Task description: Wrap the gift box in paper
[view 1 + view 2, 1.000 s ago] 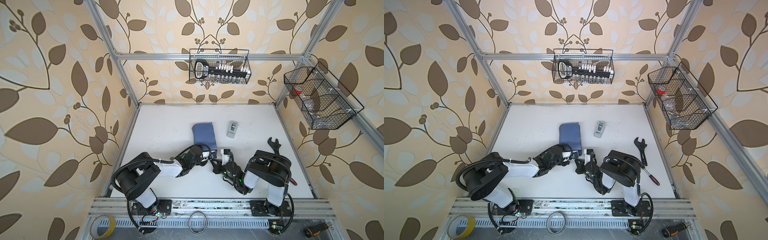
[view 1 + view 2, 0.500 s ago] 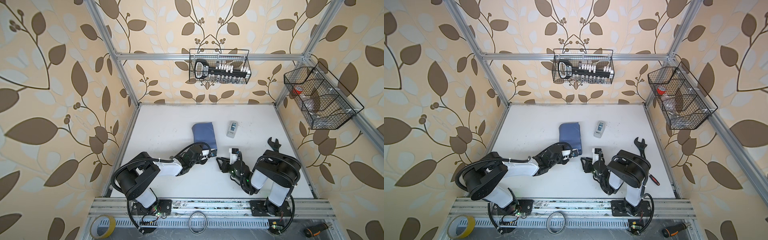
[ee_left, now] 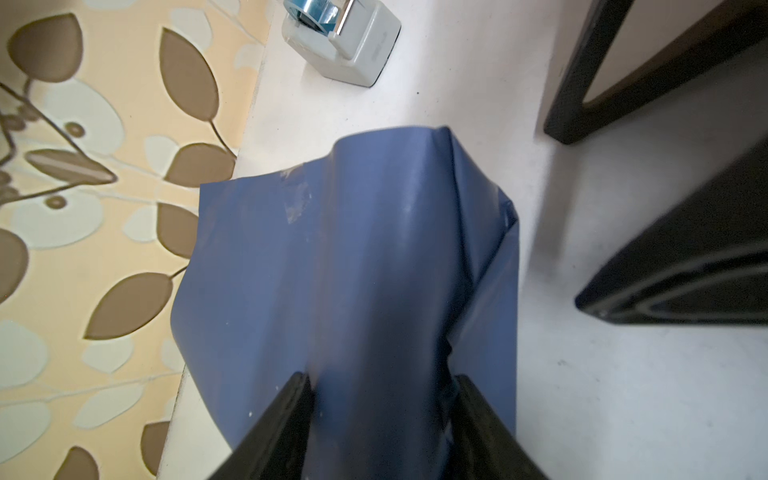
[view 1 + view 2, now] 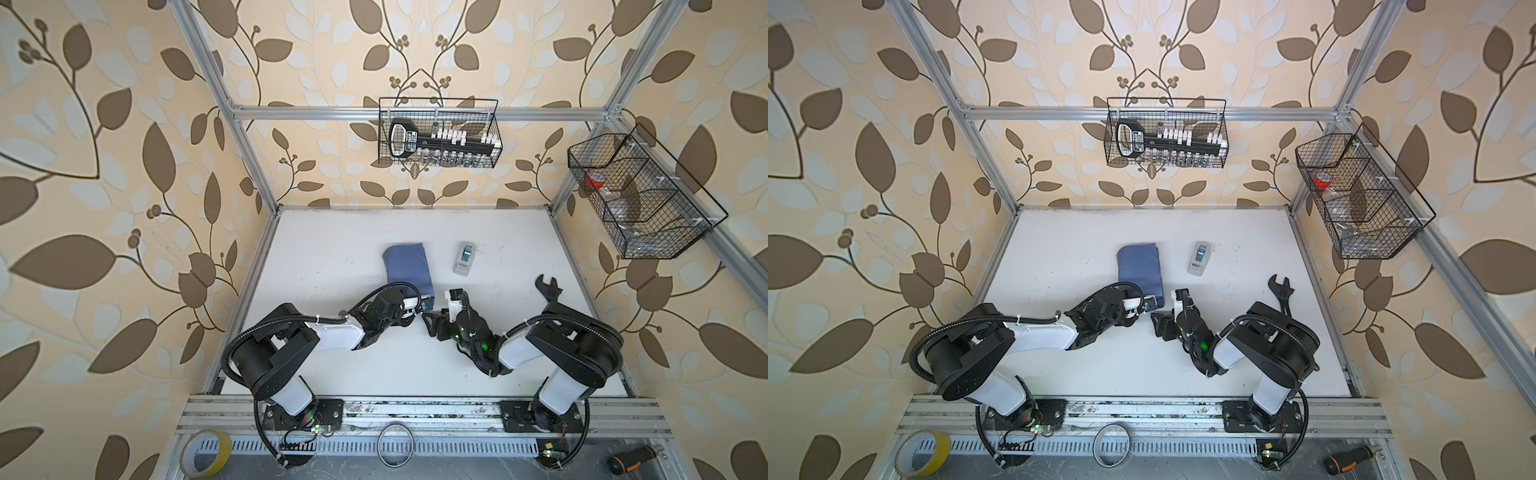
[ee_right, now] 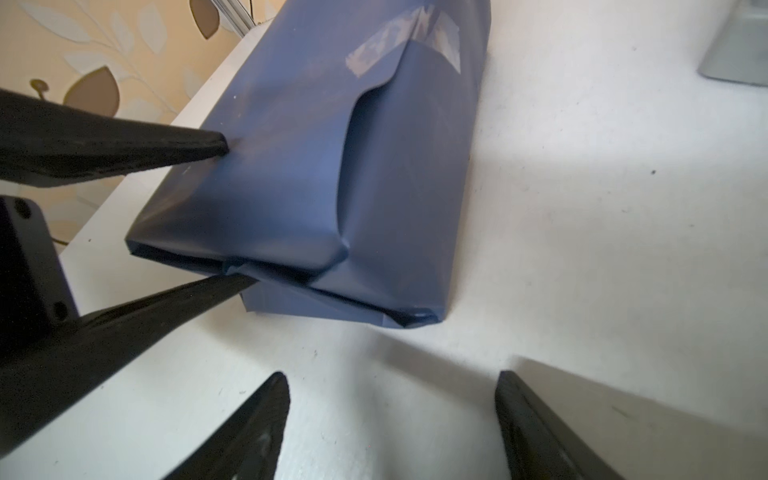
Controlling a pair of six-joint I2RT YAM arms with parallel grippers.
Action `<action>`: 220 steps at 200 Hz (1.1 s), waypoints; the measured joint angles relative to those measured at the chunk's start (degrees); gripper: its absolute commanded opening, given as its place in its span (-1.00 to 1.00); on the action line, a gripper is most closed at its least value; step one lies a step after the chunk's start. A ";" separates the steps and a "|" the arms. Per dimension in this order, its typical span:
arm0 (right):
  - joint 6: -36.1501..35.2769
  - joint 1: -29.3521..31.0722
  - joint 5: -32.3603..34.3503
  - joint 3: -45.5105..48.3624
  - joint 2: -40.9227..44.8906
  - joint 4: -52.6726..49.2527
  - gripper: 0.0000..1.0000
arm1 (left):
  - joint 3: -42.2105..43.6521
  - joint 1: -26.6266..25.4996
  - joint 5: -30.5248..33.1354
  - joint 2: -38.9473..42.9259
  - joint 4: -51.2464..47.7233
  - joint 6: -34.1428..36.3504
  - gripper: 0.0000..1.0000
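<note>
White table (image 4: 328,257); mid-table in both top views lies the paper (image 4: 406,266), slate side out, closed round into a long flat parcel. No box visible; judged to be inside, fully covered. At the parcel's near end the left gripper (image 3: 380,384) is clamped on the paper: one finger (image 5: 178,143) presses the top face, its partner tucks into the folds underneath, and the paper bulges between. Just short of that same end hangs the right gripper (image 5: 392,376), jaws wide apart over bare table, holding nothing. A tape dispenser (image 4: 464,258) stands near the parcel's far right corner, apart from it. Clear tape strips (image 5: 411,39) hold the long seam toward the far end. Progress, as judged: wrap-around done, seam stuck; near end only creased — flaps gape, no tape seen there. Left to do: flatten those flaps, tape them. Far end looks folded over, rumpled — taped or not, cannot tell.
</note>
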State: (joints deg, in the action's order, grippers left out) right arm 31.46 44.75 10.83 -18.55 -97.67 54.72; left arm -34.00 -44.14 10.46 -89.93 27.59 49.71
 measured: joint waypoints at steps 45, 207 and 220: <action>-5.22 -1.66 0.74 -3.39 -1.77 -1.95 0.52 | -0.17 0.02 -0.11 0.07 -0.39 -0.31 0.08; -6.88 -3.04 -0.92 -5.92 -5.92 1.25 0.35 | -0.63 0.37 -2.58 1.64 -4.55 -2.56 0.76; -6.88 -3.04 -0.92 -5.92 -5.95 1.29 0.34 | -0.28 0.37 -2.73 2.99 -5.44 -3.45 0.82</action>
State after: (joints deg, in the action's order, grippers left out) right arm 24.58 41.71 9.91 -24.47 -103.61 56.01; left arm -34.28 -43.77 7.73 -86.94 22.15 46.26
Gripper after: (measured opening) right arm 0.674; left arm 0.885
